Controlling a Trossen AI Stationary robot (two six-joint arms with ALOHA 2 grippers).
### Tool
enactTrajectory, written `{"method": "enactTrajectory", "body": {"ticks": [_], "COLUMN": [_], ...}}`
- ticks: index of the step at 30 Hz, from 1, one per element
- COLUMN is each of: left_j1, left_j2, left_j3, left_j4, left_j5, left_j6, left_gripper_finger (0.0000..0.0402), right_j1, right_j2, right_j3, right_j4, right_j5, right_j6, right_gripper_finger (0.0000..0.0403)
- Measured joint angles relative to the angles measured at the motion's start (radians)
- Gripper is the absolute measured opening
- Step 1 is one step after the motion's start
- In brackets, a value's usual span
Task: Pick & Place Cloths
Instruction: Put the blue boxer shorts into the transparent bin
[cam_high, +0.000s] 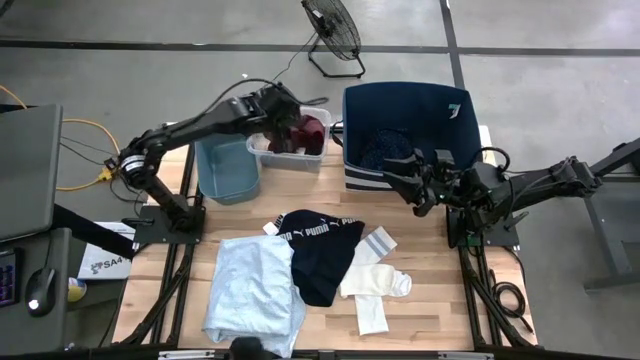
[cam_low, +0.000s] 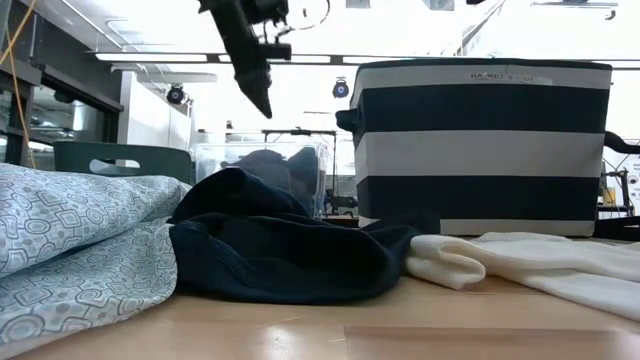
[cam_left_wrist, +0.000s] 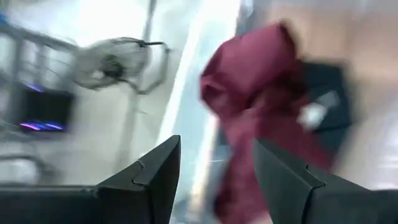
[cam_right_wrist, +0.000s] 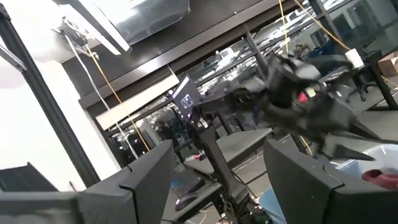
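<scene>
Three cloths lie on the worktop (cam_high: 160, 270): a pale-blue cloth (cam_high: 252, 290) on the left, a black PUMA cloth (cam_high: 322, 255) partly over it, then white pieces (cam_high: 372, 280). Behind them, the left gripper (cam_high: 292, 118) hangs spread above a clear bin (cam_high: 268, 152) holding a maroon cloth (cam_high: 308, 132). Farther right, the right gripper (cam_high: 398, 170) sits spread over the striped navy bin (cam_high: 452, 105).

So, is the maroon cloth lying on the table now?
No, the maroon cloth sits in the clear bin, under the left hand.
</scene>
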Motion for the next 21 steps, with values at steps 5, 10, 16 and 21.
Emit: {"method": "enactTrajectory", "body": {"ticks": [5,10,16,21], "left_j1": [-0.008,-0.071,-0.190,-0.322], "left_j2": [-0.098,-0.194,-0.273,-0.303], "left_j3": [0.051,0.046,0.045,0.043], "left_j4": [-0.111,-0.165,-0.240,-0.286], "left_j5": [0.284,0.354,0.351,0.287], "left_j6": [-0.230,-0.324,-0.445,-0.555], "left_gripper_finger": [0.0176,0.0153,0.0127,0.0109], "right_j1": [0.001,0.004,0.037,0.082], "right_j2": [0.000,0.000,0.010,0.087], "right_j3": [0.000,0.000,0.000,0.000], "right_j4": [-0.076,-0.181,-0.337,-0.468], "right_j5": [-0.025,-0.051,-0.074,-0.071], "right_j6": [0.021,0.023,0.017,0.025], "right_gripper_finger": [0.0240,0.0240,0.0240,0.0240]}}
